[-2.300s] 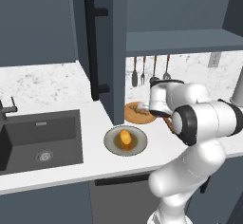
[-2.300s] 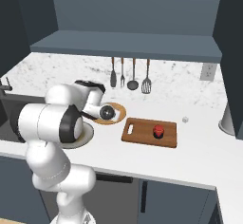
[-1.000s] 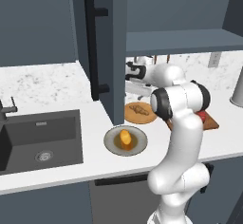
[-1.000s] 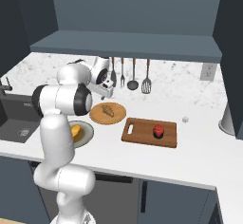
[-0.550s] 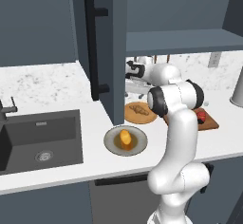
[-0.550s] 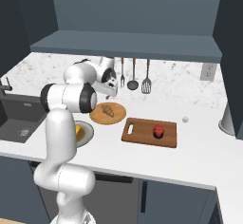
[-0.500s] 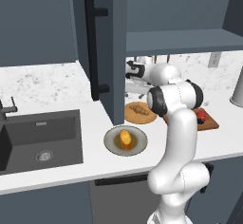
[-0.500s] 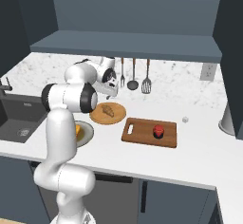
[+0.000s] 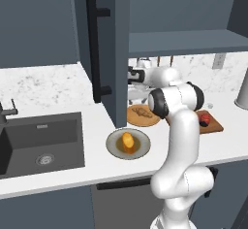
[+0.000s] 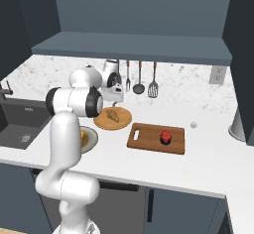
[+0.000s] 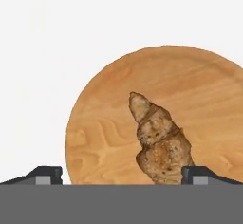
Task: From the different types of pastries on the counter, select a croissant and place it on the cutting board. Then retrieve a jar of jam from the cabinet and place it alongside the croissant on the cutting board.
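The croissant [image 11: 159, 140] lies on a round tan wooden plate [image 11: 104, 123], golden-brown and ridged. My gripper [image 11: 121, 178] hangs open above it, one fingertip [image 11: 45, 174] off the plate's edge and the other beside the croissant's thick end. From the base, the gripper [image 10: 116, 98] points down over the croissant [image 10: 113, 114]. The brighter orange pastry [image 9: 127, 141] sits on a grey plate [image 9: 115, 148] nearer the counter's front edge. The cutting board [image 10: 149, 141] lies to the right with a red-topped pastry on it. The cabinet door [image 9: 99, 53] stands open.
A dark sink [image 9: 43, 140] is set into the counter on the left. Utensils [image 10: 139, 77] hang on the back wall behind the hand. A metal container [image 10: 241, 124] stands at the far right, with a small white object [image 10: 193, 125] near the board.
Since two seconds ago the arm has unfolded and lifted the hand from low beside the round plate to a spot above it. Over the last half second it has hardly moved.
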